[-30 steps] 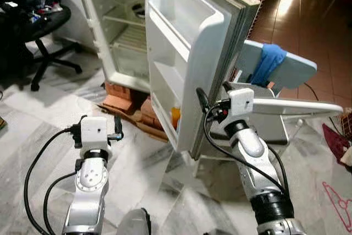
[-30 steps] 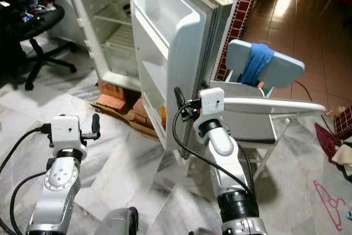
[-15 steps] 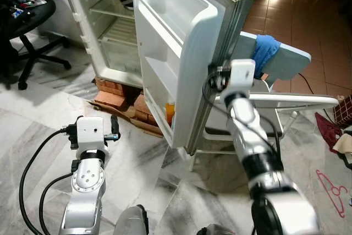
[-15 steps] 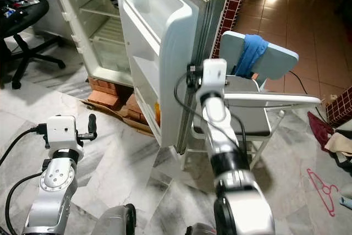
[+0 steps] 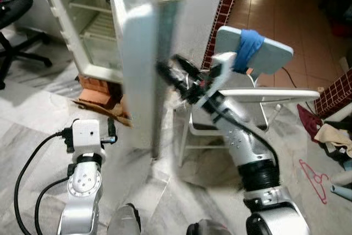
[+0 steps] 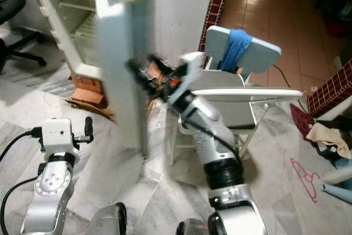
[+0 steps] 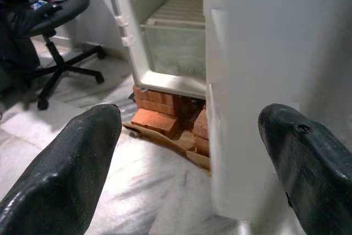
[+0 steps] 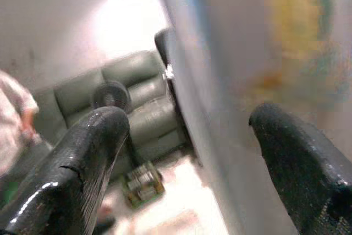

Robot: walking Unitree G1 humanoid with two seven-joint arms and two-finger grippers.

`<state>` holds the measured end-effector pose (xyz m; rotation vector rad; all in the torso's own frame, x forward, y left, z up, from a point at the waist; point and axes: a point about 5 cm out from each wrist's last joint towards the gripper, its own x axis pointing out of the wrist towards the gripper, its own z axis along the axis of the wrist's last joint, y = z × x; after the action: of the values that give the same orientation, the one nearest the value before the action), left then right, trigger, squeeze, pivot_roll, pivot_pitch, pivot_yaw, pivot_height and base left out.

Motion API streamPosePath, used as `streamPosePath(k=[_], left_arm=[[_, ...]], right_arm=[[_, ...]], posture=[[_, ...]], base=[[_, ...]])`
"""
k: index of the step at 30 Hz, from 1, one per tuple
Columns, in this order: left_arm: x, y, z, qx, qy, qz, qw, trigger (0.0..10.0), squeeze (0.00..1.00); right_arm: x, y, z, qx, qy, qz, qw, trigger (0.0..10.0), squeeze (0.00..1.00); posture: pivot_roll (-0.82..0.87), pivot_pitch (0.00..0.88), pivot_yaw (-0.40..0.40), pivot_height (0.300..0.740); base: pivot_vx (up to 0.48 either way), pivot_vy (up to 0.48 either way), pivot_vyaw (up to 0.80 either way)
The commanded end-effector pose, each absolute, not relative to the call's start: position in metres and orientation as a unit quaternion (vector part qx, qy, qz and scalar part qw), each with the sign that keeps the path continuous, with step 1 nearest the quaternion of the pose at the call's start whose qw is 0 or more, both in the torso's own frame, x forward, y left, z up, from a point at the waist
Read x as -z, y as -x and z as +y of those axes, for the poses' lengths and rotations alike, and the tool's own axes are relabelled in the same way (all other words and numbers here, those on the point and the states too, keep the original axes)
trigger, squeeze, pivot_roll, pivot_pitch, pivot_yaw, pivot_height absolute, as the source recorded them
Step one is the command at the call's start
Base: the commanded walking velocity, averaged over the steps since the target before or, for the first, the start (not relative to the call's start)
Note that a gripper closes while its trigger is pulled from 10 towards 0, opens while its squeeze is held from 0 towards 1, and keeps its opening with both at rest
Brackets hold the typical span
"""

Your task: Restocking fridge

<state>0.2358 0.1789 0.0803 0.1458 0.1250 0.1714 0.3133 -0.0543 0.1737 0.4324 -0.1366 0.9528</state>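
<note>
The white fridge [image 5: 91,23] stands open, with nearly bare shelves inside [image 7: 176,17]. Its door [image 5: 140,64] shows edge-on and blurred. My right gripper [image 5: 171,69] is stretched out to the door's outer face at mid height. It is open, and in the right wrist view its fingers [image 8: 82,158] are spread wide with the door face just beyond them. My left gripper [image 5: 111,131] is held low in front of the door's bottom corner. It is open with nothing between its fingers [image 7: 66,163].
A folding chair [image 5: 258,94] with a blue cloth [image 5: 247,48] stands right behind the door. Bricks [image 7: 159,116] and cardboard lie under the fridge. An office chair [image 7: 55,31] is at the left. A pink hanger [image 5: 313,171] lies on the floor at the right. A person [image 8: 14,116] and a green sofa [image 8: 129,108] show beyond.
The view has shifted right. The door, earlier showing its inner shelves, now stands edge-on and blurred. My right gripper has swung left and up against its outer face.
</note>
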Motion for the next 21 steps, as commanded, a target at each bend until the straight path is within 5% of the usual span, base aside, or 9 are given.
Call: streamPosePath(k=[1, 2, 13, 21], left_arm=[[-0.080, -0.235, 0.180, -0.084, -0.075, 0.064, 0.992, 10.0, 0.00], [-0.081, -0.236, 0.179, -0.081, -0.074, 0.063, 0.992, 10.0, 0.00], [-0.081, -0.238, 0.177, -0.073, -0.077, 0.064, 0.992, 10.0, 0.00], [-0.081, -0.245, 0.175, -0.065, -0.062, 0.062, 0.994, 10.0, 0.00]], right_arm=[[-0.156, -0.314, -0.065, -0.426, -0.180, -0.044, 0.886, 10.0, 0.00], [-0.136, -0.313, -0.076, -0.390, -0.125, -0.032, 0.912, 10.0, 0.00], [-0.109, -0.292, -0.115, -0.244, -0.073, -0.006, 0.967, 10.0, 0.00], [-0.104, -0.276, -0.137, -0.110, -0.052, -0.023, 0.992, 10.0, 0.00]], posture=[[0.13, 0.117, -0.056, 0.740], [0.12, 0.119, -0.052, 0.740], [0.10, 0.114, -0.053, 0.740], [0.08, 0.108, -0.035, 0.740]], base=[[0.000, 0.000, 0.00], [0.000, 0.000, 0.00], [0.000, 0.000, 0.00], [0.000, 0.455, 0.00]])
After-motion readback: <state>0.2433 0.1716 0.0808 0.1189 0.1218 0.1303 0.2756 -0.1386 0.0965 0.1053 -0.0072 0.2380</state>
